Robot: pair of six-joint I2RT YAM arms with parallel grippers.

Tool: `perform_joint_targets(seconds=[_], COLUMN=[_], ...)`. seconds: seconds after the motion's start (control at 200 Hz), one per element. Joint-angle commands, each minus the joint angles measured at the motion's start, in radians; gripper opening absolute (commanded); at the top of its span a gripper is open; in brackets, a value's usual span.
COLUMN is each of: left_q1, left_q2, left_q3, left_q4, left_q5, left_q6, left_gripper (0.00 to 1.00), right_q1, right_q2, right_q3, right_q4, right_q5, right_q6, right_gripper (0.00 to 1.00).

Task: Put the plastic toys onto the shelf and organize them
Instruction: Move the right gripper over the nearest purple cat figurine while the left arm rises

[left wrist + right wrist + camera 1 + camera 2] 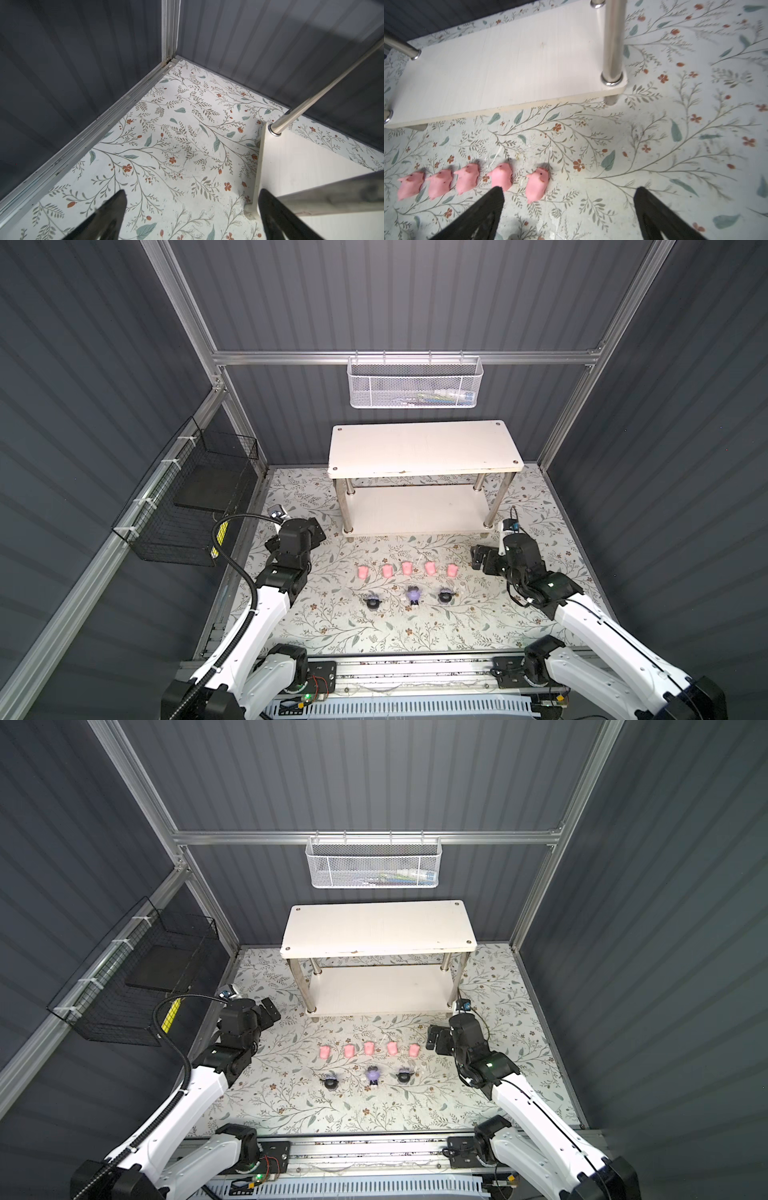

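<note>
Several pink pig toys [407, 568] lie in a row on the floral mat in front of the shelf [424, 448]; both tiers of it are bare. Three black-and-lavender toys [414, 594] sit in a second row nearer the front, seen in both top views [373, 1074]. My left gripper [318, 533] hovers open by the shelf's [301, 158] front left leg, holding nothing [193, 193]. My right gripper [478, 558] is open just right of the pink row. In the right wrist view the nearest pig [536, 185] lies just beyond its open fingertips [569, 190].
A white mesh basket [413, 381] hangs on the back rail above the shelf. A black wire basket [187, 506] is fixed to the left wall beside my left arm. Grey walls close in the mat [332, 626] on three sides.
</note>
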Motion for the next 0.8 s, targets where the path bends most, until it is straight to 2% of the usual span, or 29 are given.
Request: perform_joint_targets(seconds=[0.0, 0.13, 0.235, 0.585, 0.795], left_q1=[-0.002, -0.001, -0.001, -0.001, -0.002], left_q2=[-0.013, 0.005, 0.024, 0.030, 0.014], left_q3=[-0.021, -0.026, -0.015, -0.024, -0.057], left_q4=[-0.051, -0.034, -0.039, -0.037, -0.028], left_q5=[-0.007, 0.010, 0.013, 0.015, 0.021], left_q6=[-0.044, -0.057, -0.055, -0.053, -0.074], left_gripper=[0.99, 0.99, 0.99, 0.99, 0.99], right_q1=[0.045, 0.087, 0.133, 0.275, 0.363], right_q2=[0.069, 0.133, 0.157, 0.104, 0.148], right_q3=[0.023, 0.037, 0.058, 0.093, 0.106], right_q4=[-0.025, 0.001, -0.006, -0.206, -0.274], right_q5=[-0.013, -0.036, -0.048, -0.144, -0.148], right_q6=[0.063, 0.107, 0.098, 0.102, 0.098], right_gripper=[0.98, 0.97, 0.97, 0.97, 0.97])
